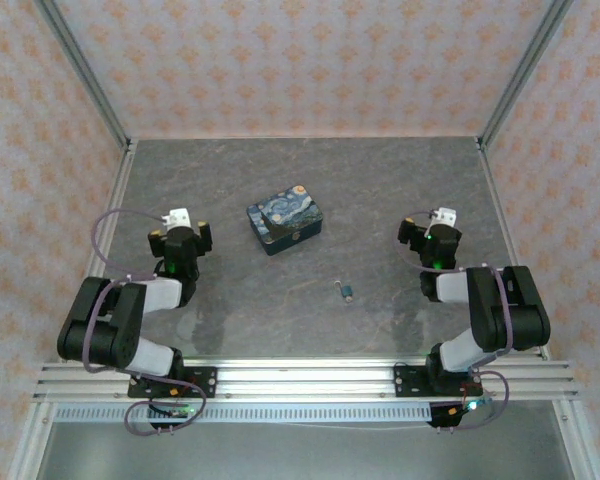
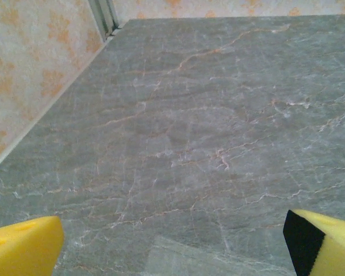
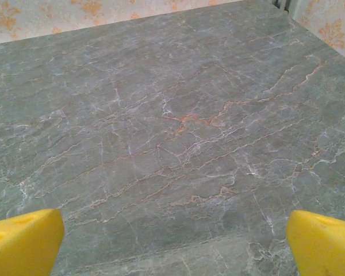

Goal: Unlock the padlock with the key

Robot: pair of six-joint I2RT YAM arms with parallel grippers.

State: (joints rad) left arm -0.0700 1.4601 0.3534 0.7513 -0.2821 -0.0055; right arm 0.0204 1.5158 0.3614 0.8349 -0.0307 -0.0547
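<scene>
hands idle and open, padlock lying loose on desk between them

left hand: open, gripping nothing. in the left wrist view its yellow fingertips sit at the two lower corners of the frame, spread wide, with bare grey marbled desk between and ahead of them. nothing is in contact with either pad.

right hand: open, gripping nothing. in the right wrist view its yellow fingertips stand wide apart in the same way, with bare veined desk surface in front of them and between them.

padlock: lies on the desk, well apart from both hands. it is off to the right of the left hand and off to the left of the right hand, closer to the right one, and sits nearer the arm bases than either hand. it shows as a tiny dark item with a silvery part; finer detail is too small to make out.

blue painted box: stands on the desk to the right of the left hand and to the left of the right hand, roughly level with both and slightly beyond them. its lid is shut. it is apart from the padlock, which lies on its near right side.

surroundings: patterned wallpaper panels and a metal frame enclose the desk.
</scene>
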